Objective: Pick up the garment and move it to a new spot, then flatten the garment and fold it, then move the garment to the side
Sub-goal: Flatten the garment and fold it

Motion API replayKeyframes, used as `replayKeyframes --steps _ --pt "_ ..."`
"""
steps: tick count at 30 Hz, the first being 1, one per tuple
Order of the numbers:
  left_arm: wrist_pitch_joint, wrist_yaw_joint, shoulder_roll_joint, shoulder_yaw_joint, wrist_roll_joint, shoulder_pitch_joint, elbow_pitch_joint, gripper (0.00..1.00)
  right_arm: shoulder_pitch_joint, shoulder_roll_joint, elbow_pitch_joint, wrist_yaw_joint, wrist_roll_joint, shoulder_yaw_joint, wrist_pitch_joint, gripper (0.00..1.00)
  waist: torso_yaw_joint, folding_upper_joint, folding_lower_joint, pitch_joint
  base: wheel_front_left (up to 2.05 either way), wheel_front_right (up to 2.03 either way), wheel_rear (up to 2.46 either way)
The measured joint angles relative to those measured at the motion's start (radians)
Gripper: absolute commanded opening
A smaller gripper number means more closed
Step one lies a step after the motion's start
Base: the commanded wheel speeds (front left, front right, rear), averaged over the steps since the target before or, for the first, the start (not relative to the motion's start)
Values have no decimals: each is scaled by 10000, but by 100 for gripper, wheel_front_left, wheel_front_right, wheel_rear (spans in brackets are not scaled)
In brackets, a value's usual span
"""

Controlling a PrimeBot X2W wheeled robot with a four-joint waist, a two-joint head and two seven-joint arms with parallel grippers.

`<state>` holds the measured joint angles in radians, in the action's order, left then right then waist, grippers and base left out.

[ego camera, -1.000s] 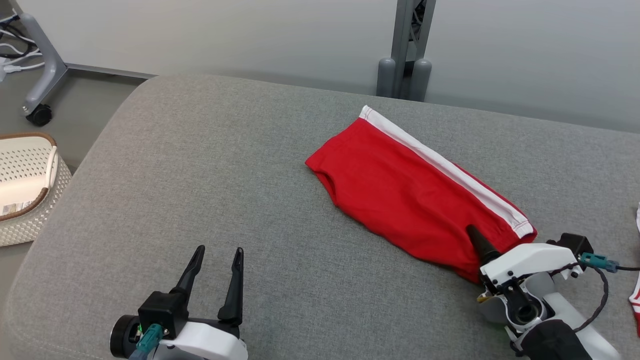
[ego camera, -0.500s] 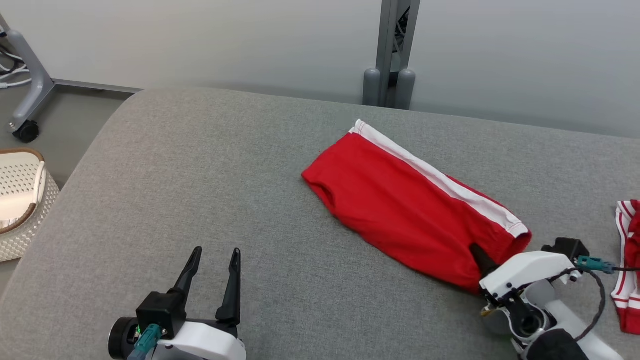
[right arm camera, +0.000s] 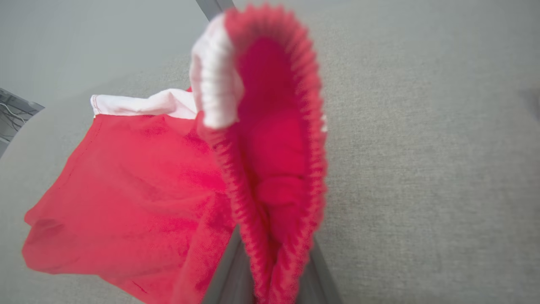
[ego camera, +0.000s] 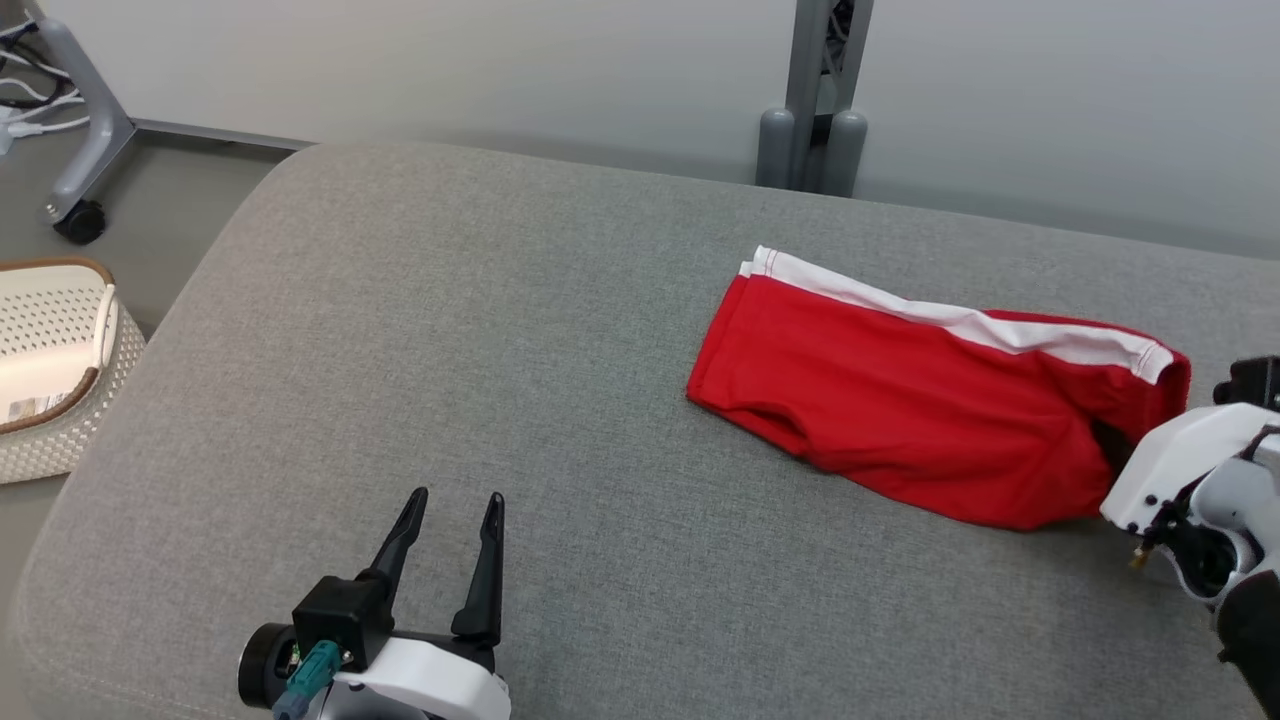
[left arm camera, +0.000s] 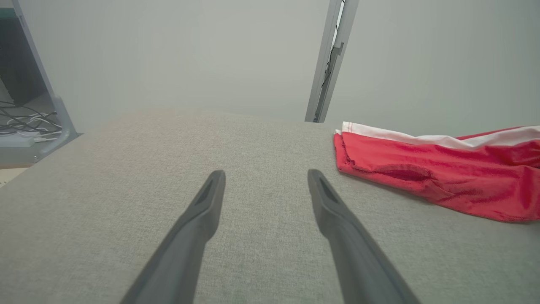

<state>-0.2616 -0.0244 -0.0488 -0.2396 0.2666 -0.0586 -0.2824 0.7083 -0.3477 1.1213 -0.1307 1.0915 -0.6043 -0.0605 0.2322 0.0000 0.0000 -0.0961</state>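
Since a second ago the right pincer point(ego camera: 1108, 445) has closed on the garment point(ego camera: 920, 420) and dragged its waistband end from the lower right of the head view up to the right edge. The red shorts now lie nearly level across the frame instead of slanting down it. The camera has also shifted a little.

The garment sits on the grey bench point(ego camera: 450, 320), right of centre in the head view. Its white stripe point(ego camera: 950, 320) runs along the upper edge and its hem end points toward the middle of the frame. In the right wrist view the gathered waistband point(right arm camera: 274, 126) stands up in a loop at the centre, pinched between the two grey fingers point(right arm camera: 223, 274) at the bottom edge. The rest of the cloth spreads to the lower left.

The left pincer point(ego camera: 455, 497) is at the lower left of the head view, spread wide and holding nothing. It is well apart from the garment and its tips point up the frame. In the left wrist view the shorts lie at the right edge.

A white perforated basket point(ego camera: 50, 400) shows at the left edge, off the bench, and a grey post point(ego camera: 815, 90) rises at the top.
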Motion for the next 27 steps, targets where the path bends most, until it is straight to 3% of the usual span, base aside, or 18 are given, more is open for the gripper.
replayKeyframes --steps 8,13,19,27 --pt "0 -31 -4 -272 171 -228 -8 100 1165 -965 458 -2 -976 -1001 -324 0 474 0 0 -448 0 0 0" --pt "0 -117 -6 -443 257 -320 6 100 1682 -1151 972 0 -1279 -1375 -552 0 712 0 0 -668 0 0 0" --pt "0 -180 -2 -571 343 -406 -8 100 2177 -769 1137 0 -1275 -1463 -637 0 862 0 0 -735 0 0 0" --pt "0 -267 -2 -639 424 -404 -94 100 2357 8 1133 0 -441 -1120 -1386 0 871 0 0 -466 0 0 0"
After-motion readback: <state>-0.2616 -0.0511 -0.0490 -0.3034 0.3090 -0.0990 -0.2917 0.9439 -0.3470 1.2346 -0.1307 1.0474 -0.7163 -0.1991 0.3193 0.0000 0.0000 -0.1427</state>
